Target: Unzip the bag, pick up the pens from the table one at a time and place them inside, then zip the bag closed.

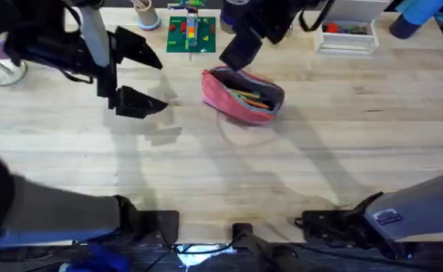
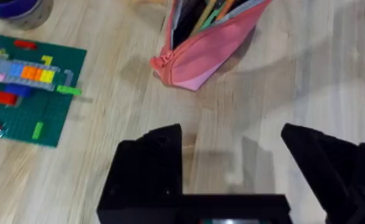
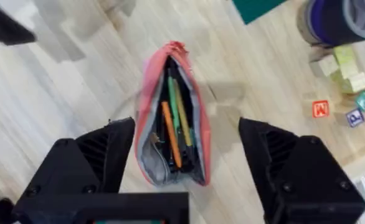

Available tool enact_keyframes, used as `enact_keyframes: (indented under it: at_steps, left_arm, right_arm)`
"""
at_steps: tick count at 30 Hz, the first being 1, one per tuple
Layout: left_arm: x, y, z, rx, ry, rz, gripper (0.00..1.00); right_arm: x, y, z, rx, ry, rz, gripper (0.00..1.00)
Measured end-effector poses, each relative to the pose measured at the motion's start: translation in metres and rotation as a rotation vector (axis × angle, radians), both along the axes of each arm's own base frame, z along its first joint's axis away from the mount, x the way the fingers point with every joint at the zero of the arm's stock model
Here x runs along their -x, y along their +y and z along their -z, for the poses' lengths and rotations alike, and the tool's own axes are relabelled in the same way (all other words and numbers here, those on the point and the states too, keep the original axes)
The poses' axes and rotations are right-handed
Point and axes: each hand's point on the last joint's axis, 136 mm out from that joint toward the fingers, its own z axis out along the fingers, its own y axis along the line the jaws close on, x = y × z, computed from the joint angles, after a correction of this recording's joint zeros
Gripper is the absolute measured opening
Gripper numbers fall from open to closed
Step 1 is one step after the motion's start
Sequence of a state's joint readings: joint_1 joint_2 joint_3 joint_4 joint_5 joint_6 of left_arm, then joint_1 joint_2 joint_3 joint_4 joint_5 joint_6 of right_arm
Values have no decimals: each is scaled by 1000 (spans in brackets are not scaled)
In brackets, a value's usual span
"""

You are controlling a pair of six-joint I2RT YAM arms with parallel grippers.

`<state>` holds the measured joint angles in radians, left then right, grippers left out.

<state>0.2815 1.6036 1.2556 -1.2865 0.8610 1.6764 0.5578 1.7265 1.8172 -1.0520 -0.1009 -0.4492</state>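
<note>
The pink bag (image 1: 242, 95) lies on the table (image 1: 229, 174), unzipped, with its mouth facing up. The green pen (image 3: 172, 98) and the orange pen (image 3: 170, 135) lie inside it along its length. My right gripper (image 3: 189, 155) hovers open over one end of the bag, a finger (image 3: 101, 155) on each side, holding nothing. In the overhead view the right gripper (image 1: 242, 51) hangs just behind the bag. My left gripper (image 1: 134, 74) is open and empty, off to the left of the bag. The left wrist view shows the bag (image 2: 201, 46) ahead of its fingers (image 2: 151, 162).
A green baseplate with bricks (image 1: 191, 34) lies behind the bag. A white box (image 1: 348, 38) stands at the back right and a cup (image 1: 2, 64) at the far left. Letter blocks (image 3: 344, 81) and a dark roll (image 3: 341, 18) sit beyond the bag.
</note>
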Motion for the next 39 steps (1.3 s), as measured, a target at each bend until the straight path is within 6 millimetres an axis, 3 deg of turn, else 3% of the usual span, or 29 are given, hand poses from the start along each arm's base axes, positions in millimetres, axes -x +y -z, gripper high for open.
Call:
enact_keyframes:
  at_steps: [9, 13, 20, 26, 33, 39]
  left_arm:
    - [-17, 7, 49, 90, 1, 82, 994]
    - [-22, 13, 60, 105, -5, 80, 994]
    - [-22, 14, 61, 114, -13, 81, 994]
    - [-22, 14, 61, 114, -17, 84, 993]
    - [-22, 14, 61, 114, -17, 84, 993]
    - [-22, 13, 61, 114, -17, 84, 993]
  right_arm:
    - [2, 20, 28, 24, 61, -46, 993]
    - [2, 24, 42, 27, 106, -36, 993]
    - [9, 49, 55, 35, 138, -69, 992]
    - [1, 74, 57, 26, 126, -86, 992]
    - [-11, 78, 76, 48, 130, -74, 995]
    - [-25, 87, 71, 9, 73, -70, 996]
